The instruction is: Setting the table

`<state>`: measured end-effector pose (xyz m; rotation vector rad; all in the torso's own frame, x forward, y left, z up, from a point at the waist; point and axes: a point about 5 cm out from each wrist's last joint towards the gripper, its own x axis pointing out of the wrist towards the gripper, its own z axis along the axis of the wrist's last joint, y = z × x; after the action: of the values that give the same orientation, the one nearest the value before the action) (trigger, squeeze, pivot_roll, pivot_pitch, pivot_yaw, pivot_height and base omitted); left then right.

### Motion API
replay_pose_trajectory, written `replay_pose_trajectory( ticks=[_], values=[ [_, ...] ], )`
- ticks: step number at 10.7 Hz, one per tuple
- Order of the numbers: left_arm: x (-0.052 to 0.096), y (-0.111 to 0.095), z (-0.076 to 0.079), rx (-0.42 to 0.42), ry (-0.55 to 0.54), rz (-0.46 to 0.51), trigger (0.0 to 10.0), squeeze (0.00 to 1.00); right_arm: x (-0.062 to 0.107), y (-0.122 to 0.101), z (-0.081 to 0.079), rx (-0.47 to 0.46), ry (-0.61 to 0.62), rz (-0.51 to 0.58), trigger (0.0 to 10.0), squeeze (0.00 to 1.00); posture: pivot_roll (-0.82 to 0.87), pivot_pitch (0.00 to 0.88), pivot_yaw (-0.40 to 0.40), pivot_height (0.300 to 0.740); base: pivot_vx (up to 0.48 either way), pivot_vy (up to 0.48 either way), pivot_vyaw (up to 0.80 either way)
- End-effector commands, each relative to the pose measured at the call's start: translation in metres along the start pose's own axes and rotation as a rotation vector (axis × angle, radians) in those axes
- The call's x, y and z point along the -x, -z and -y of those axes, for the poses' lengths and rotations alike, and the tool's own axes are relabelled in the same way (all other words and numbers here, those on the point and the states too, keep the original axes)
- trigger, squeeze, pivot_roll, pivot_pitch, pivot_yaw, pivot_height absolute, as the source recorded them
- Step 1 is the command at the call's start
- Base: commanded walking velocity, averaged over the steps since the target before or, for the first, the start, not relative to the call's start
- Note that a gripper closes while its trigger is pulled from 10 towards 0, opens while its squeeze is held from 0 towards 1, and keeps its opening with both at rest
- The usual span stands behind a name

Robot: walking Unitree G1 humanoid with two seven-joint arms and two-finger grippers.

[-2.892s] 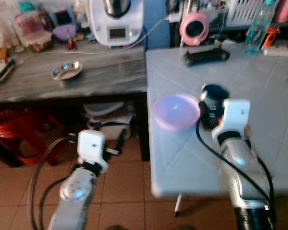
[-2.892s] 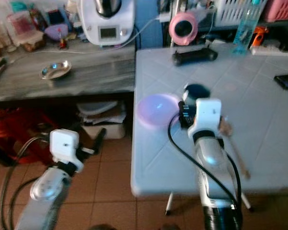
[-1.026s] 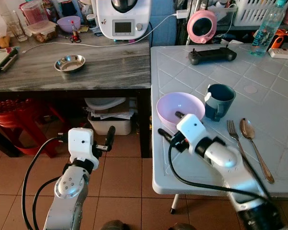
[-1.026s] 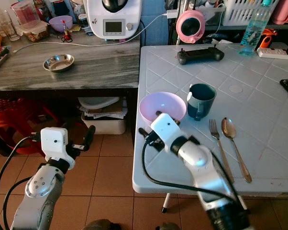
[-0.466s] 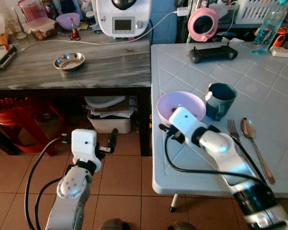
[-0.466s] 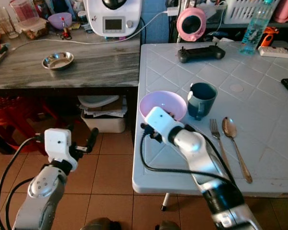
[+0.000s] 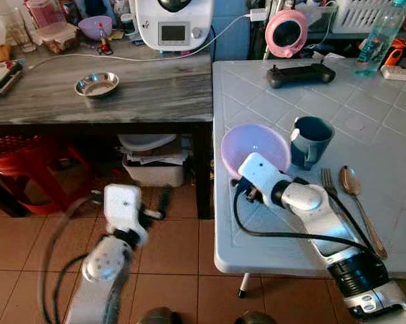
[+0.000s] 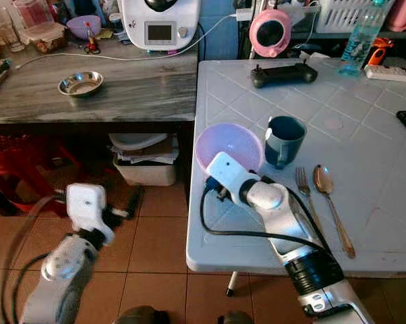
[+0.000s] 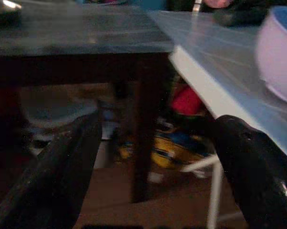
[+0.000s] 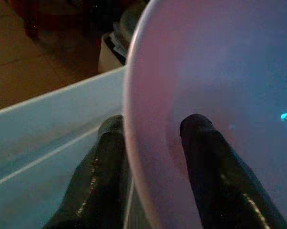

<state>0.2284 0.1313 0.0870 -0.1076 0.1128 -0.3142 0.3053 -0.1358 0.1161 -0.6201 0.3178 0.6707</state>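
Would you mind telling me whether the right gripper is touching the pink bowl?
Touching. In the right wrist view the right gripper straddles the rim of the pink bowl, with one black finger pressed against the inside and the other outside.

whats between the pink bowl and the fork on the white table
The dark teal mug stands between the pink plastic bowl and the metal fork, just right of the bowl, as the right eye view shows; the right claw grips the bowl's rim.
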Motion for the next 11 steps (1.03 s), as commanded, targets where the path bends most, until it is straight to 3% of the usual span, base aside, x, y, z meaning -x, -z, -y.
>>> replay_pose_trajectory(
  ticks=[1, 6, 8, 9, 11],
  values=[
    [0.002, -0.004, 0.007, 0.003, 0.092, 0.01, 10.0, 0.0, 0.002, 0.002, 0.006, -0.02, 0.029, -0.016, 0.0, 0.0, -0.04, 0.025, 0.061, 0.74, 0.0, 0.0, 0.0],
    [0.005, -0.006, 0.018, 0.06, 0.316, -0.005, 10.0, 0.0, 0.005, 0.008, 0.016, -0.016, 0.07, -0.042, 0.0, 0.0, -0.04, 0.012, 0.06, 0.74, 0.0, 0.0, 0.0],
    [0.005, -0.002, 0.016, 0.065, 0.335, -0.013, 10.0, 0.0, 0.004, 0.005, 0.017, -0.006, 0.078, -0.031, 0.0, 0.0, -0.04, 0.008, 0.058, 0.74, 0.0, 0.0, 0.0],
    [0.002, 0.008, 0.005, 0.045, 0.245, -0.045, 10.0, 0.0, 0.004, 0.004, 0.013, 0.003, 0.068, -0.017, 0.0, 0.0, -0.04, 0.011, 0.058, 0.74, 0.0, 0.0, 0.0],
    [-0.003, 0.003, -0.014, -0.015, 0.072, -0.011, 10.0, 0.0, 0.007, -0.011, 0.012, 0.002, 0.114, 0.112, 0.0, 0.0, -0.04, 0.013, 0.056, 0.74, 0.0, 0.24, 0.0]
  ],
)
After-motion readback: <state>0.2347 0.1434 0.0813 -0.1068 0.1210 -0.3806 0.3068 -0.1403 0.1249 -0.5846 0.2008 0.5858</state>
